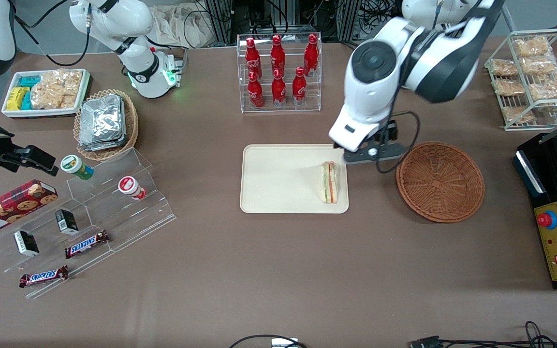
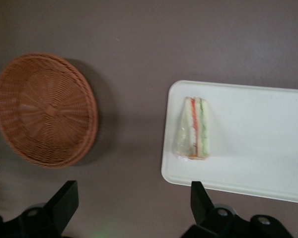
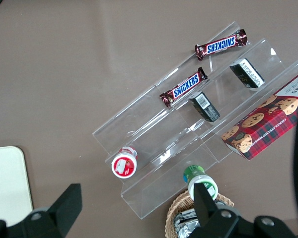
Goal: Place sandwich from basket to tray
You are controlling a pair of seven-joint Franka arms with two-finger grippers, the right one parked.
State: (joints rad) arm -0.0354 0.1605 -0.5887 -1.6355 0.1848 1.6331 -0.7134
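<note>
Sandwich (image 1: 329, 181) lying on tray (image 1: 278, 193), pincer (image 2: 134, 206) above — spread wide, holding nothing, basket (image 1: 440, 181) beside.

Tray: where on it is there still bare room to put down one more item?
The tray is bare over most of its surface, from the sandwich to its edge toward the parked arm. The sandwich takes only the strip by the basket-side rim. The basket is empty too. The open gripper hovers above tray and basket.
</note>
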